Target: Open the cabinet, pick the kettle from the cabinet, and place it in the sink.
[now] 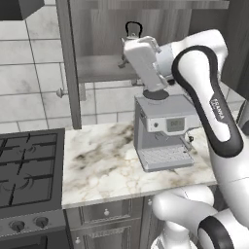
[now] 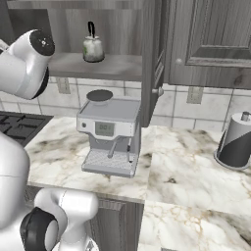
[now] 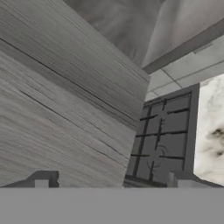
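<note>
We find the dark grey-brown grained wood wall cabinet [image 2: 122,29] already standing open, its tall doors swung out to either side, and on its bare shelf sits the small round silvery-grey kettle with a mottled greenish patch and thin black arched handle [image 2: 92,46], upright, towards the back and well clear of both door edges. In the left base view the kettle [image 1: 133,30] is mostly hidden behind our white arm, with just its black handle loop rising above the wrist. The two-finger gripper [image 3: 109,177] has its dark tips spread wide apart with nothing between them; the hand view looks along a grained wooden surface of the cabinet towards the black gas stovetop [image 3: 164,135] and the white marbled countertop [image 3: 212,131] below. Directly beneath the shelf stands the boxy grey coffee machine [image 2: 110,135], which we judge a hazard for any low approach or a dropped kettle. We expect the kettle to be rigid, fairly light if empty, and smooth enough at its rounded metal belly to slip in a pinch. The arched handle looks the better place to take hold, closing the fingers across its top, though the kettle may swing beneath such a grip. The sink lies outside what we can see here, so the carry is yet to be planned.
</note>
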